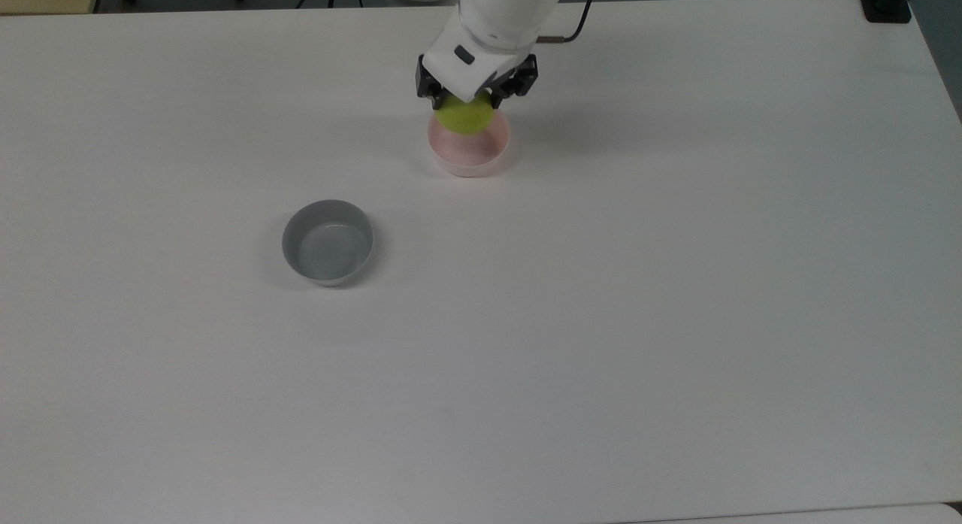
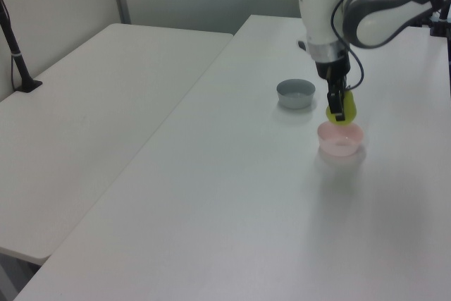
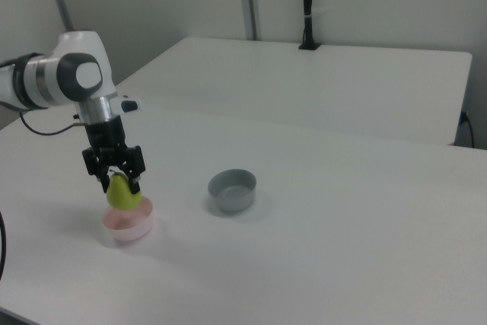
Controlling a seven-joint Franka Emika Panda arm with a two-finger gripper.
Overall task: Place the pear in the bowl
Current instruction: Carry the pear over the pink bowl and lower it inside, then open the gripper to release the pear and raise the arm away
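The yellow-green pear hangs just above the pale pink bowl, over its far rim in the top view. My gripper is shut on the pear, its dark fingers on either side of the fruit. In the right view the pear's bottom sits at about the level of the bowl's rim. The stem shows between the gripper's fingers.
A grey bowl of like size stands on the white table, apart from the pink one. A second white table adjoins it. A black post stands at the far table's edge.
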